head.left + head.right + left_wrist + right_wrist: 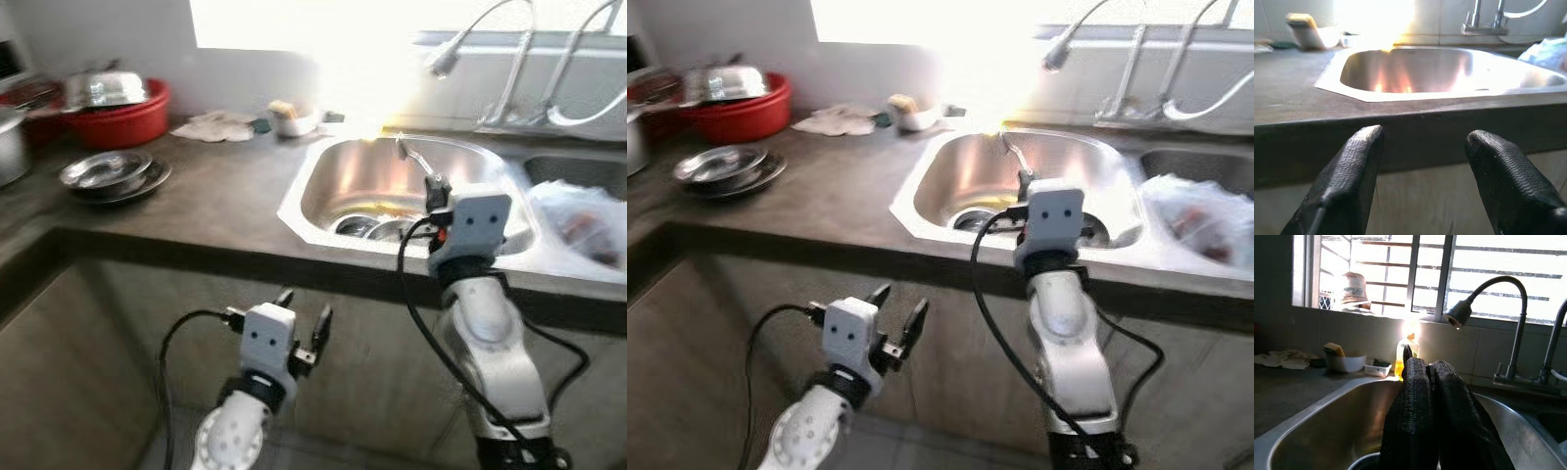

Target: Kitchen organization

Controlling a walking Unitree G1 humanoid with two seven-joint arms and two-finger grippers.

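1. Holds a thin metal utensil roughly level, pointing forward, over the sink, far right of the counter, with the right gripper; fingers pressed shut around it.
2. Looks slim, shiny and blown out by window glare; cannot tell spoon from fork, with only a narrow tip poking past the fingers.
3. Hangs above steel dishes lying at the sink bottom.
4. Risk: slipping. Thin, smooth, possibly wet metal in a two-finger pinch, likely to twist or drop onto the dishes on any fast swing.
5. Risk: clipping the gooseneck faucet or the sink wall if lifted or turned without clearance.
6. Risk: misjudging depth from glare off the steel basin.
7. Keeps the left gripper low and near, below the counter edge and left of the sink, fingers spread apart, holding nothing.
8. Risk: bumping the counter front with that arm if raised straight up from there.
9. Farther out: plastic bag in the right-hand basin, small bowl with a sponge and a crumpled cloth at the far side.
10. Far left: stacked steel plates and a red basin with steelware on top, probably candidate spots for sorted items, well apart from the sink.
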